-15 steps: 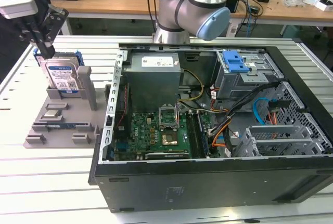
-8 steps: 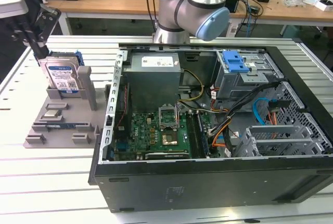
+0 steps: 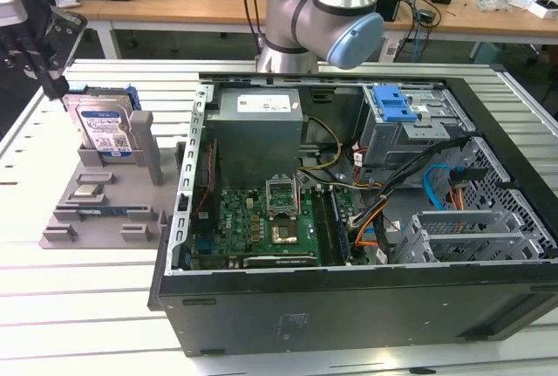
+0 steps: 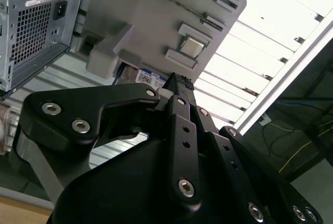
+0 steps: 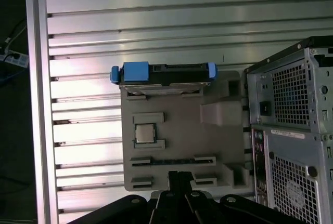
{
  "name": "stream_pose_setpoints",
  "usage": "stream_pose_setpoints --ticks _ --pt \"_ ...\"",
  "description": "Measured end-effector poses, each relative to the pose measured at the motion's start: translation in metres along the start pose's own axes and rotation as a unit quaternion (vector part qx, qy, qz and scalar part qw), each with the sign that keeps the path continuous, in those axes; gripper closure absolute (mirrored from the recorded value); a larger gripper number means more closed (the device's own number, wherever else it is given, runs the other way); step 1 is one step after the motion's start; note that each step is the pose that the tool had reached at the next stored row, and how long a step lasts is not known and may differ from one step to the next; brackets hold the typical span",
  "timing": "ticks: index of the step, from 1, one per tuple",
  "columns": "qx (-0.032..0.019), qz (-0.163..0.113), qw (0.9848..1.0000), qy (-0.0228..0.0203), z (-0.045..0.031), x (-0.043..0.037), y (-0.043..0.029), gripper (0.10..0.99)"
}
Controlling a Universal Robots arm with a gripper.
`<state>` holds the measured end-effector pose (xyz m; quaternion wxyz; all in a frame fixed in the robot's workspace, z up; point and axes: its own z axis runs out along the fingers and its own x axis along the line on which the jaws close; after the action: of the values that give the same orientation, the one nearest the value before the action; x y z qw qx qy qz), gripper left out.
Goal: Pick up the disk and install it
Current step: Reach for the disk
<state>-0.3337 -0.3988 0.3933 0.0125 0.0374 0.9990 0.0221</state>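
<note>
We place this moment in the approach stage of the pick: the disk [image 3: 103, 127] is not yet lifted. It stands on edge, label facing outward, in the slot at the 12 o'clock end of the grey fixture tray [image 3: 96, 210]. The tray lies on the slatted table [image 3: 87, 306], at 9 o'clock of the open computer case [image 3: 349, 315] in the exterior view. The gripper [image 3: 54, 86] hangs at about 11 o'clock of the disk in that view, above it and apart from it. In the first wrist view the jaws appear clenched together with nothing between them. There the disk [image 5: 164, 70] shows edge-on, its blue bracket capping both ends. A small square chip [image 5: 145, 133] rests in another pocket of the tray and is not part of the work. We judge that a grasp calls for releasing the jaws wide enough to span the disk's thin body, centring them over its upper edge between the bracket ends, and descending straight so that they clear the slot walls. Installation, as we judge it, calls for reaching the drive cage [image 3: 418, 136] under the blue latch [image 3: 392, 101], at 1 o'clock inside the case, without fouling the cables [image 3: 436, 184] beside it.
</note>
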Motion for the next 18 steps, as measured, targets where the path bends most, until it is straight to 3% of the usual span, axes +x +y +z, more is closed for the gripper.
stream_pose_setpoints --ticks 18 --pt "0.0000 0.000 1.0000 0.0000 -0.0011 0.0395 -0.0030 0.980"
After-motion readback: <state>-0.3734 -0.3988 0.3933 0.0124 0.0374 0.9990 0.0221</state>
